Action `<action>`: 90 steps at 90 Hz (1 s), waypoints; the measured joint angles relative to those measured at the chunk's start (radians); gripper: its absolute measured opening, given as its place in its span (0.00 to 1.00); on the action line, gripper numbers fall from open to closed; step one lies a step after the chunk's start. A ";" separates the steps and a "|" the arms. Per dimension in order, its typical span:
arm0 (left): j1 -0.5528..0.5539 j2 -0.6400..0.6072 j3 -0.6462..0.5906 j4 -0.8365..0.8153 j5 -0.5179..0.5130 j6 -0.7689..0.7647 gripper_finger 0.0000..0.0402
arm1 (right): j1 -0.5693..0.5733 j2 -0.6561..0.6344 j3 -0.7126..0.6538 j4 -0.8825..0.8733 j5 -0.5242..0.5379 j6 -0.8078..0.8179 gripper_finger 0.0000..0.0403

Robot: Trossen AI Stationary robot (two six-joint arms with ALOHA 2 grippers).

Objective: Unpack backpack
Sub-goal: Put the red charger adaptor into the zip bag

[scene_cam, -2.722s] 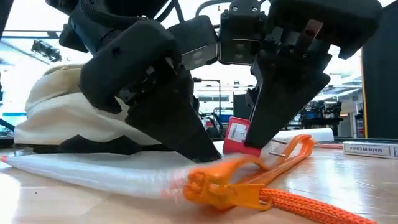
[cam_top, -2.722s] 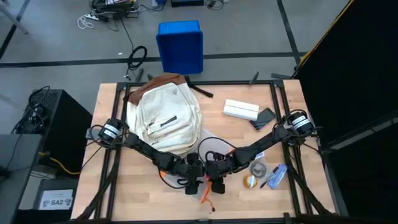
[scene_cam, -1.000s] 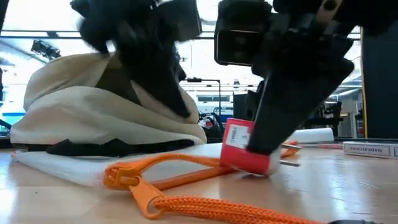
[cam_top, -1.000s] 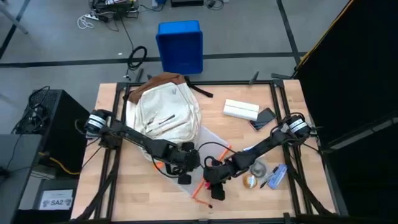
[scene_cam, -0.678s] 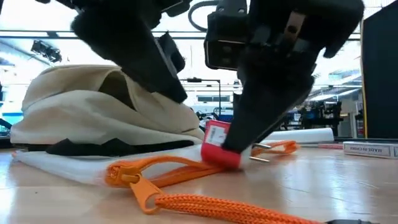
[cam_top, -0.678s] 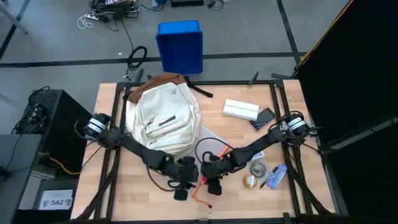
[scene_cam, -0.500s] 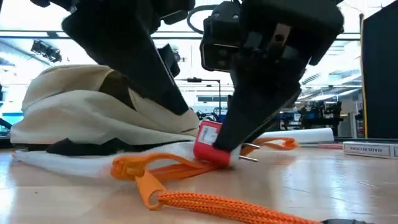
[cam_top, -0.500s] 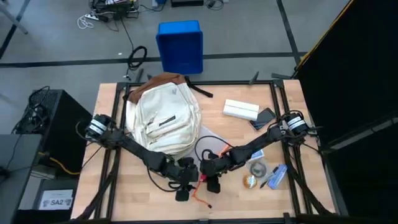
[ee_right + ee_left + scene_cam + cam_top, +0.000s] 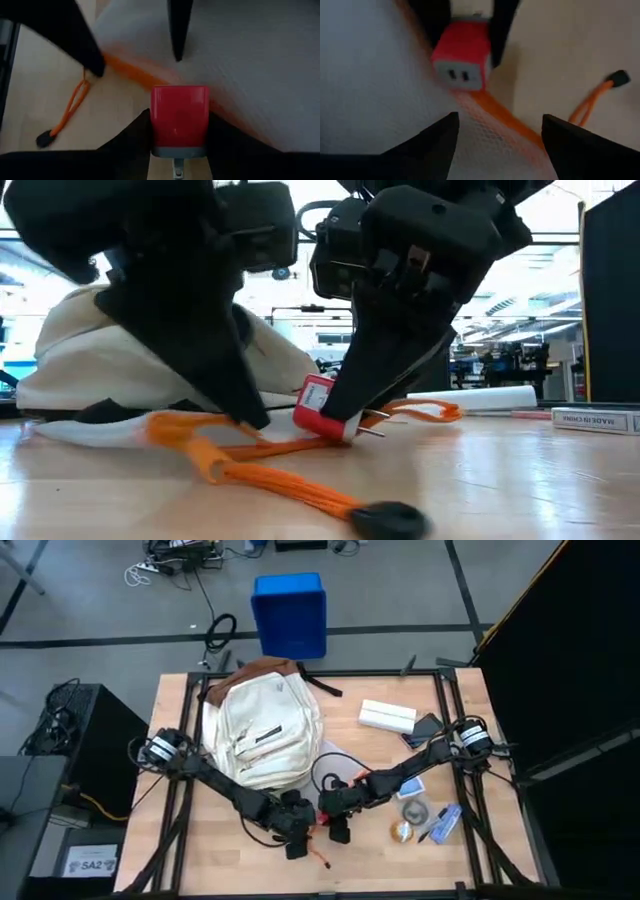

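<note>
The cream-white backpack (image 9: 265, 730) lies on its back at the table's far left; in the low view the backpack (image 9: 100, 370) stands behind both arms. In front of it a clear pouch (image 9: 240, 55) with an orange zip edge (image 9: 500, 112) lies flat, its orange pull cord (image 9: 300, 490) trailing toward the near edge. My right gripper (image 9: 179, 117) is shut on a red charger block (image 9: 180, 115) over that edge. My left gripper (image 9: 497, 120) is open, its fingers reaching down to the pouch beside the charger. My right gripper pinches the red charger by two opposite sides (image 9: 156, 125) between its two fingers, slanting down from the table's right. The prongs (image 9: 375, 430) point back toward the right, and the socket face (image 9: 457, 75) points to my left gripper. The block sits tilted, low over the pouch. My left gripper has its spread fingertips (image 9: 245, 415) down at the pouch's orange zip edge, coming from above. Whether they press on it, I cannot tell.
At the table's right lie a white box (image 9: 387, 717), a dark flat device (image 9: 425, 728), two tape rolls (image 9: 410, 820) and a blue pen (image 9: 445, 823). A blue bin (image 9: 290, 615) stands on the floor beyond the far edge.
My left gripper has moved a little toward the table's left, low at the pouch's orange edge. My right gripper has carried the red charger toward the table's left. The pouch's zip edge has shifted and its pull cord has swung round.
</note>
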 joint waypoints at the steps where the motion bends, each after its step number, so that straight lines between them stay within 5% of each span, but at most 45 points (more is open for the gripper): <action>1: 0.000 0.000 0.000 -0.002 0.000 -0.004 0.63 | 0.000 0.000 0.000 0.000 0.000 0.000 0.28; 45: 0.002 0.013 0.005 -0.155 -0.061 -0.052 0.63 | -0.002 0.000 0.000 0.011 -0.004 -0.006 0.28; 71: 0.003 0.019 0.171 -0.560 -0.148 -0.072 0.61 | -0.003 0.000 0.000 0.012 -0.010 -0.006 0.28; 90: 0.002 0.019 0.182 -0.592 -0.151 -0.071 0.60 | -0.003 0.000 0.000 0.012 -0.009 -0.005 0.28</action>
